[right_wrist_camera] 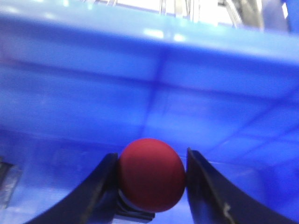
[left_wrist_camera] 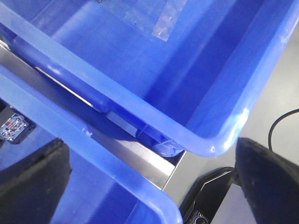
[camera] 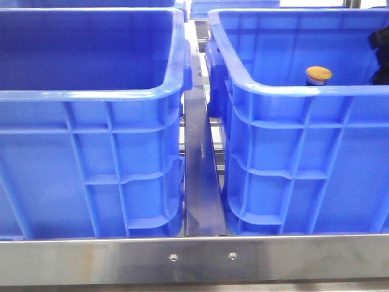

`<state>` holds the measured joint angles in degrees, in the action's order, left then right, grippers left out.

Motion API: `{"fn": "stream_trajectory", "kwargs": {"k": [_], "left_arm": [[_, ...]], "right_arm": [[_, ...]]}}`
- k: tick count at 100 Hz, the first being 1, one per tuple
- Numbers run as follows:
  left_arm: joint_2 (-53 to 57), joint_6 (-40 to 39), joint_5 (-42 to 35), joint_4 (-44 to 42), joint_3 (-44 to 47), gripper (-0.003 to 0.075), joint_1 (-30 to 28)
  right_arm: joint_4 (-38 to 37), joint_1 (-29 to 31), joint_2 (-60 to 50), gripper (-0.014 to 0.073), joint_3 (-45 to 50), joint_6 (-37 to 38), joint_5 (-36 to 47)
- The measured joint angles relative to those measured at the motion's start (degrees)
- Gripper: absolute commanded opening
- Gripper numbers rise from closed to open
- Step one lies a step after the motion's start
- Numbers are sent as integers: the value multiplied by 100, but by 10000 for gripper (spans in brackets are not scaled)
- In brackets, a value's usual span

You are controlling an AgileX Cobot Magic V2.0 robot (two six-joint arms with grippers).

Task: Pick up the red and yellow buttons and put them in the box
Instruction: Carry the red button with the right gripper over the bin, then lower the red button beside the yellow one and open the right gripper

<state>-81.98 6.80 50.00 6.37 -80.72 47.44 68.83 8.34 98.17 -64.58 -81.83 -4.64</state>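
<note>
Two alike blue boxes stand side by side, the left box and the right box. The yellow button stands inside the right box, its cap showing just over the near rim. My right gripper is shut on the red button, with a dark finger on each side of the domed cap, close to a blue box wall. A dark part of my right arm shows at the right box's far right. My left gripper is open and holds nothing, above the gap between the two boxes.
A metal rail runs between the boxes, and a steel front bar crosses below them. Clear tape is stuck on one box's inside. A black device and a cable lie beyond the box corner.
</note>
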Motion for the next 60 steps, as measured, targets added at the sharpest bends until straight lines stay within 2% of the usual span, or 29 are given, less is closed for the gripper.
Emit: {"fn": "stream_trajectory", "kwargs": {"k": [33, 60], "left_arm": [[0, 0, -159, 0, 0, 652, 0], [0, 0, -184, 0, 0, 652, 0]], "right_arm": [[27, 0, 291, 285, -122, -10, -35], [36, 0, 316, 448, -122, -10, -87]]}}
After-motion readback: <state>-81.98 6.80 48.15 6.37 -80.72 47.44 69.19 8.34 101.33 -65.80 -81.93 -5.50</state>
